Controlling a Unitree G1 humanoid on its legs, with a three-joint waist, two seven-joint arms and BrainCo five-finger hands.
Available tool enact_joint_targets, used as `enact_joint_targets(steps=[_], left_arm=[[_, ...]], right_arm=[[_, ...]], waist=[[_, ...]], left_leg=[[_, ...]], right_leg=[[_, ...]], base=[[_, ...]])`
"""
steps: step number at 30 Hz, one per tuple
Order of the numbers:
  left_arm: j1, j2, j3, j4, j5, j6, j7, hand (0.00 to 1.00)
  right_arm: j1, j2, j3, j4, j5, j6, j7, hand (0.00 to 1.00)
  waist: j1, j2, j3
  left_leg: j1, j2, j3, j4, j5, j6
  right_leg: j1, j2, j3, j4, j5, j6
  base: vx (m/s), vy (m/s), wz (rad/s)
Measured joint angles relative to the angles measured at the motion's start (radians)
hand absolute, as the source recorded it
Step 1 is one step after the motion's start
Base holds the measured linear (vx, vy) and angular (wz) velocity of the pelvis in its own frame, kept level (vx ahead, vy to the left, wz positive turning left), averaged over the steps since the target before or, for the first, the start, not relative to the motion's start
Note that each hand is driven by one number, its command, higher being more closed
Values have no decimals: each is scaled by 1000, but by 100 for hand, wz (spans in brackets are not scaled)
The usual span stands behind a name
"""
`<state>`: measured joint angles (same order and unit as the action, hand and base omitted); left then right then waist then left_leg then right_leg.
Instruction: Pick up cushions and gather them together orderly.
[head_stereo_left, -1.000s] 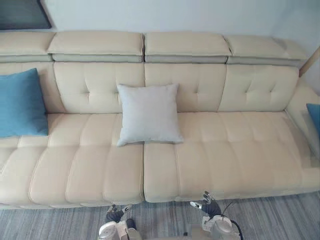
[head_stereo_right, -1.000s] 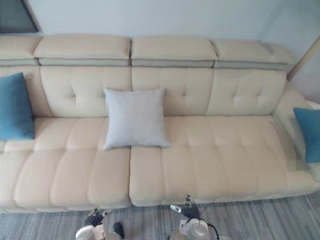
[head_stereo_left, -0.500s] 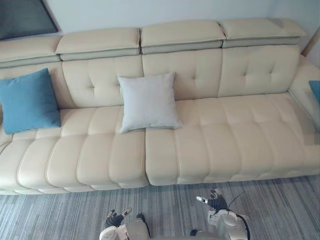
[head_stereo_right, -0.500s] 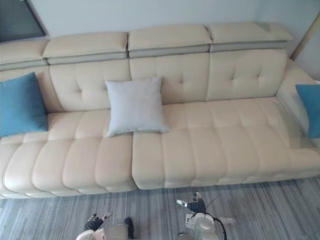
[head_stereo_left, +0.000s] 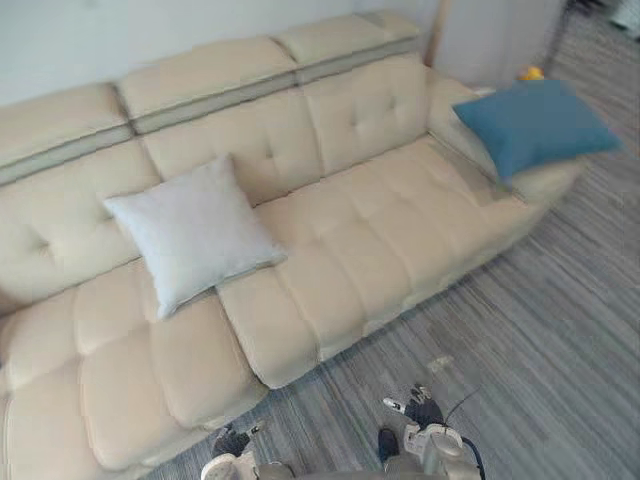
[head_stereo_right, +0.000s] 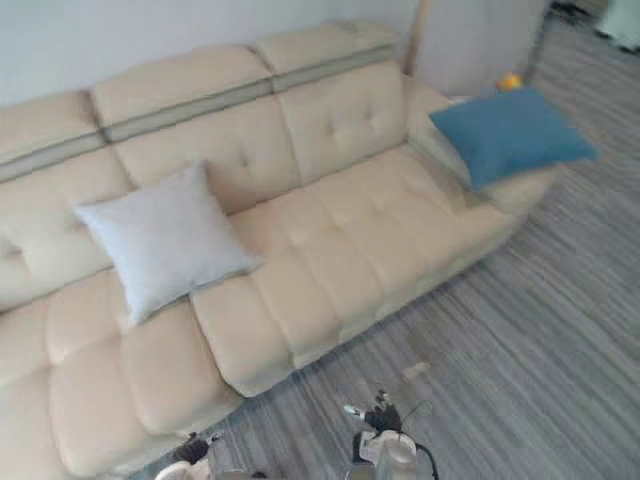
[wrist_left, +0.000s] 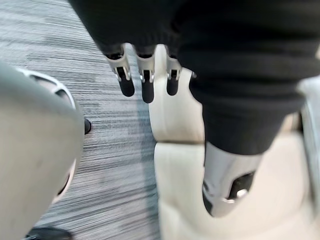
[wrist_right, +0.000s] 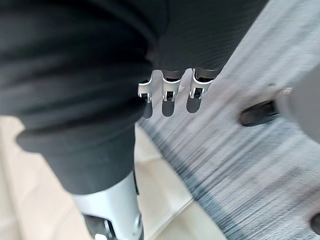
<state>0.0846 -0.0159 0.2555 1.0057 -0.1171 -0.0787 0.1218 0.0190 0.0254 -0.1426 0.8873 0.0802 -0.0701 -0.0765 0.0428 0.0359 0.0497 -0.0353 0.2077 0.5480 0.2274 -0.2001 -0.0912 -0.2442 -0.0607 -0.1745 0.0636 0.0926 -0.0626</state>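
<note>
- Hanging low at the lower left of the eye views, the left hand (head_stereo_left: 230, 441) is over the grey striped floor (head_stereo_left: 540, 330), just in front of the sofa's front edge, and holds nothing.
- Left wrist view: the fingers (wrist_left: 146, 82) are straight, side by side and close together, with the thumb (wrist_left: 227, 185) set apart from them. Past them are floor and the cream sofa edge. Nothing is pinched.
- The light grey cushion (head_stereo_left: 190, 230) sits on the left half of the cream sofa (head_stereo_left: 380, 200). It stands tilted, its back against the backrest and its lower corner on the seat, near the seam between two seat sections.
- The middle and right seat sections are bare cream leather. Headrest pads run along the top of the back.
- The right hand (head_stereo_left: 422, 411) is low at the bottom centre-right, over the floor and apart from the sofa, well away from both cushions.
- Right wrist view: the fingers (wrist_right: 169, 95) are straight in a row, slightly parted, with the thumb (wrist_right: 112, 210) off to the side. Floor and a cream sofa corner lie beyond. Nothing is held.
- The blue cushion (head_stereo_left: 535, 122) lies at the sofa's far right end, on the armrest area, well apart from the grey one. How flat it lies is unclear.
- A small yellow thing (head_stereo_left: 531, 73) shows just behind the blue cushion, too small to identify.
</note>
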Motion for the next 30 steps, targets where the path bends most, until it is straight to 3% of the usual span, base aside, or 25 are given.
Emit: enact_joint_targets(steps=[1,2,5,6,7,8,9,10,12,14,17,19,20,21,22,23,24,25,26,27,28,30], left_arm=[[1,1,-3,0,7,1,-2,0],[7,-2,-14,-2,10,1,-7,0],[9,-3,-15,5,13,4,-16,0],[10,0,-7,-5,20,4,-18,0],[12,3,9,-12,40,4,-17,0],[13,-1,15,-11,46,4,-18,0],[21,-8,24,-26,50,0,-21,0],[13,5,35,-39,52,2,-17,0],[15,2,36,-51,41,-2,-17,0],[15,-5,30,-69,36,-6,-16,0],[16,-15,29,-82,37,-5,-10,0],[15,-16,29,-82,37,-4,-10,0],[17,-17,24,-80,37,-3,-9,0],[21,-9,18,-76,38,-3,-9,0],[22,1,17,-73,38,-3,-10,0],[24,16,14,-68,38,-2,-8,0],[24,22,8,-65,38,-2,-5,0],[19,31,-18,-55,38,-1,1,0],[16,35,-30,-50,38,0,3,0],[13,35,-47,-49,38,4,5,0],[9,35,-64,-50,37,4,6,0],[6,35,-76,-50,37,4,8,0]], right_arm=[[0,-3,-18,1,-1,-1,0,0],[26,-11,-46,9,-1,0,-1,0],[47,-26,-63,7,0,-1,-2,0],[60,-28,-70,6,0,-1,-2,0],[67,-21,-69,7,0,-1,-1,0],[66,-24,-70,5,2,-1,-2,0],[67,-33,-74,-7,7,-8,-5,0],[63,-38,-90,3,10,-6,-9,0],[62,-27,-92,5,34,-3,-11,0],[62,-23,-92,5,45,-1,-10,0],[66,-24,-91,5,48,0,-10,0],[66,-25,-91,5,48,0,-10,0],[68,-27,-91,6,44,0,-13,0],[72,-26,-92,13,39,1,-13,0],[72,-21,-91,19,39,1,-13,0],[89,-2,-91,30,37,0,-12,0],[93,6,-92,31,37,1,-13,0],[94,14,-92,25,36,0,-10,0],[96,12,-92,25,36,0,-7,0],[94,11,-93,15,36,-2,-5,0],[94,11,-93,0,36,-4,-4,0],[89,12,-92,0,31,-3,-4,0]], waist=[[-4,-6,4],[-9,2,10],[-14,6,18],[-16,-5,25],[-10,-15,35],[1,13,31],[6,5,46],[19,21,63],[19,7,67],[24,-6,73],[27,-6,71],[33,-5,67],[39,1,53],[45,-8,26],[46,-20,15],[45,-53,-5],[49,-65,-12],[48,-68,-11],[45,-67,-8],[38,-62,-2],[36,-47,17],[35,-51,17]], left_leg=[[38,-2,53,-13,1,-3],[91,-9,96,-35,6,-13],[143,4,97,-18,15,-31],[120,54,80,126,9,-43],[54,124,22,330,33,-12],[16,162,-30,413,64,36],[-77,198,-151,611,114,92],[-130,184,-258,712,45,35],[-220,124,-300,714,-31,22],[-272,72,-313,578,-39,28],[-278,-19,-428,178,12,-3],[-280,-28,-454,103,43,8],[-279,-30,-468,63,92,23],[-274,-37,-463,76,146,3],[-273,-44,-444,86,132,7],[-257,-61,-391,101,95,13],[-236,-75,-361,104,67,23],[-196,-91,-336,104,40,37],[-174,-98,-332,104,28,43],[-127,-106,-326,104,-1,52],[-58,-108,-319,103,-37,60],[8,-107,-309,84,-70,62]], right_leg=[[3,-35,-220,60,-91,-29],[21,-74,-342,107,-110,-17],[34,-41,-285,126,-138,9],[35,-19,-250,124,-152,8],[63,19,-221,82,-176,31],[98,43,-223,51,-190,52],[108,44,-203,162,-229,-5],[133,62,-163,181,-262,-32],[143,62,-117,190,-271,-43],[153,61,-55,187,-278,-32],[176,74,52,171,-298,1],[176,83,87,169,-303,11],[174,97,134,170,-317,29],[174,94,188,178,-333,58],[173,83,203,179,-340,67],[164,47,233,215,-349,92],[137,34,253,287,-358,114],[95,16,264,426,-362,166],[69,8,261,508,-351,190],[24,-2,242,668,-301,248],[-21,-30,208,822,-250,261],[-59,-66,134,902,-279,202]], base=[[28,-109,-131],[25,-69,-120],[81,-156,-99],[47,-237,-126],[53,-238,-125],[181,-226,-125],[363,-127,-128],[337,-80,-130],[214,-8,-102],[211,-16,-96],[260,68,-102],[360,158,-92],[447,227,-115],[477,243,-111],[509,240,-93],[487,215,-63],[466,210,-69],[406,196,-42],[363,173,-23],[420,167,-5],[352,107,-1],[369,31,-11]])
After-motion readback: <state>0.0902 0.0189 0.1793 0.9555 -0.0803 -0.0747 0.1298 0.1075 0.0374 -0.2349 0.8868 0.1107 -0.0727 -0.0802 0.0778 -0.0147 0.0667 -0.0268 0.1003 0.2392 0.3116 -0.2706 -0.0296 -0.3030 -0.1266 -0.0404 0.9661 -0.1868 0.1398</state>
